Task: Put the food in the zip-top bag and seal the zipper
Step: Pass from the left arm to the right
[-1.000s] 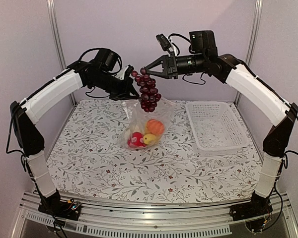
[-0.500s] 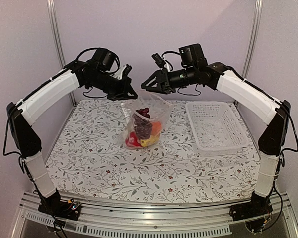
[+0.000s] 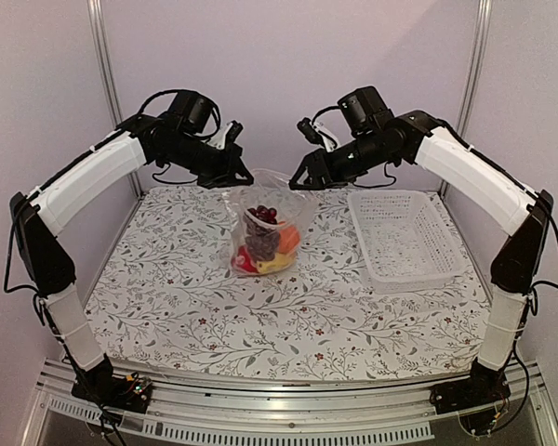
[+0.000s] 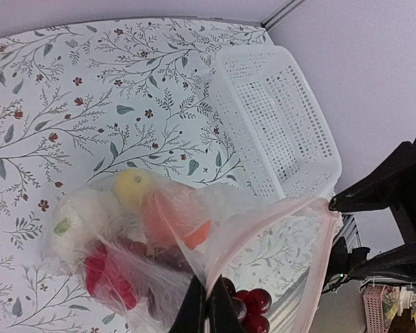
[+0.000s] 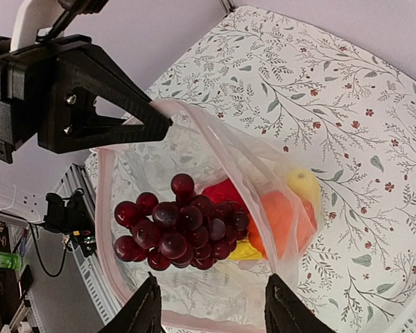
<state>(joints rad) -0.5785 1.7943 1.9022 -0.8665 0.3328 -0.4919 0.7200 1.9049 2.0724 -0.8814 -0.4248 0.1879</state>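
A second ago the grape bunch (image 5: 177,232) dangled from the right gripper (image 5: 211,305) above the zip-top bag (image 5: 215,149). Now it sits inside, on top of the orange ball (image 5: 277,215) and the red piece (image 5: 222,191). The right gripper has let go, its fingers spread and empty just over the bag's mouth. The left gripper (image 3: 243,177) still pinches the bag's rim, holding the bag upright on the floral table (image 3: 167,297), left of the white basket (image 3: 405,237).

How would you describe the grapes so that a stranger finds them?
On the flowered table, left of the white basket, stands a clear bag, its mouth held up by the left gripper. The grapes lie on top inside it: a dark red cluster of many small balls, unlike the single pieces under them.
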